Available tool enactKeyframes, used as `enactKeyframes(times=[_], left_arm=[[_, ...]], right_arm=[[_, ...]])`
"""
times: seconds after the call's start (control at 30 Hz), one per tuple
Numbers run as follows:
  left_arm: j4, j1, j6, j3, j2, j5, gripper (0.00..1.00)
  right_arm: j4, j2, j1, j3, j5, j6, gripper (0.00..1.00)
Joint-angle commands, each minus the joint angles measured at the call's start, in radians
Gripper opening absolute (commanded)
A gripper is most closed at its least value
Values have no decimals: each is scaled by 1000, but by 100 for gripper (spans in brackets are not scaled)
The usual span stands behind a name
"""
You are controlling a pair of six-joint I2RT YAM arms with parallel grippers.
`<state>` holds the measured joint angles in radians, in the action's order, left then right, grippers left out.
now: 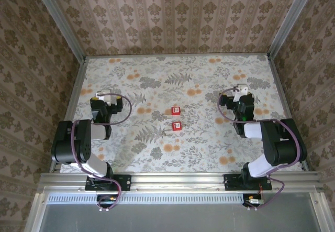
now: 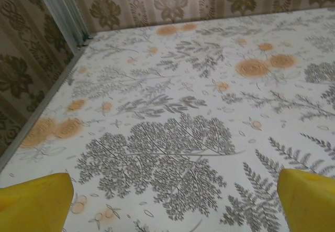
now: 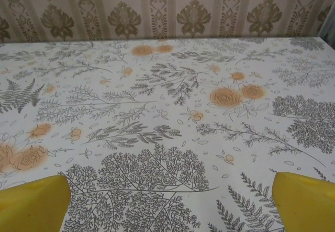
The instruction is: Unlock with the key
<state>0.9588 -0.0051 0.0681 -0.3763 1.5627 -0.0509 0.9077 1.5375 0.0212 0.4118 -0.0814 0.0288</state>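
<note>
Two small red items lie mid-table in the top view, one (image 1: 176, 110) just behind the other (image 1: 177, 125). They are too small to tell which is the key and which the lock. My left gripper (image 1: 107, 97) hovers at the left, well away from them, and my right gripper (image 1: 242, 93) hovers at the right. In the left wrist view the left gripper (image 2: 172, 203) is open, its yellow fingers (image 2: 36, 203) wide apart over bare cloth. In the right wrist view the right gripper (image 3: 170, 203) is also open, with nothing between its yellow fingers (image 3: 306, 200).
A floral cloth covers the table (image 1: 157, 75). Patterned walls (image 1: 172, 12) close in the back and both sides, with metal posts (image 2: 60, 7) at the corners. An aluminium rail (image 1: 178, 179) carrying the arm bases runs along the near edge.
</note>
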Motion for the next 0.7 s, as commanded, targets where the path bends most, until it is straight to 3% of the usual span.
enactKeyframes(times=[0.0, 0.67], left_arm=[[-41, 1, -24, -12, -11, 31, 100], [-64, -9, -6, -25, -10, 53, 100]], right_arm=[[-51, -5, -4, -3, -11, 10, 100], [-55, -7, 2, -4, -17, 3, 100]])
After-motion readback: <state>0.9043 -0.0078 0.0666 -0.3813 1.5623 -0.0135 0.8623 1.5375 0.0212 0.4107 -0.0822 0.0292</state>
